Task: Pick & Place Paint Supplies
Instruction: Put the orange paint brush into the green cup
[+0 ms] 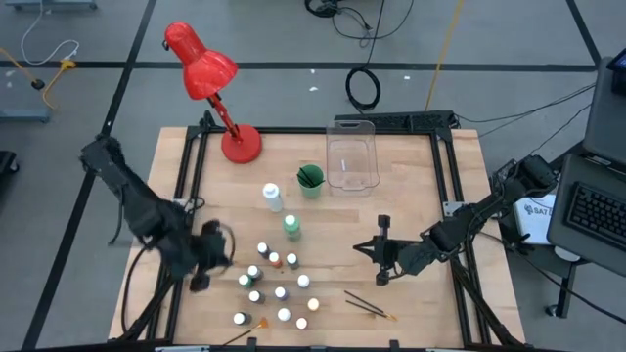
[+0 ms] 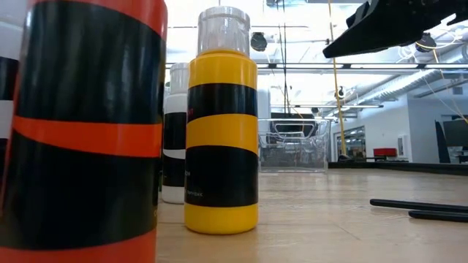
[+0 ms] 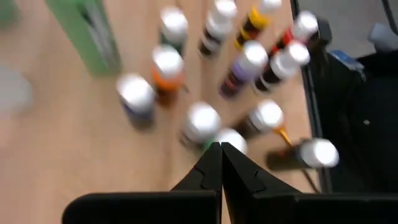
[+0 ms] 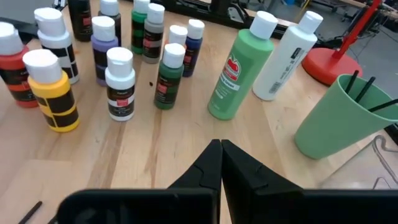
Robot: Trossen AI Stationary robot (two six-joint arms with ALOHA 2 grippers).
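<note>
Both hands closed, empty: your left hand (image 1: pixel 207 256) beside paint bottles (image 1: pixel 279 291); right hand (image 1: pixel 377 250) waits. Open fully before descending.

The high view looks down at a slant on most of the wooden table (image 1: pixel 411 196), with both arms and the floor around it in frame. The low view sits at table-top height, very close to a yellow paint bottle (image 2: pixel 221 139) and an orange-banded bottle (image 2: pixel 80 131), facing level across the boards toward the clear bin (image 2: pixel 292 150) and the room behind. The left wrist view looks steeply down past its closed left gripper (image 3: pixel 221 148) onto the cluster of small bottles (image 3: pixel 202 121). The right wrist view faces obliquely across the table past the closed right gripper (image 4: pixel 221 145), taking in that cluster, the green cup (image 4: pixel 339 118) and the red lamp base (image 4: pixel 333 65). All four views share the bottle cluster.
</note>
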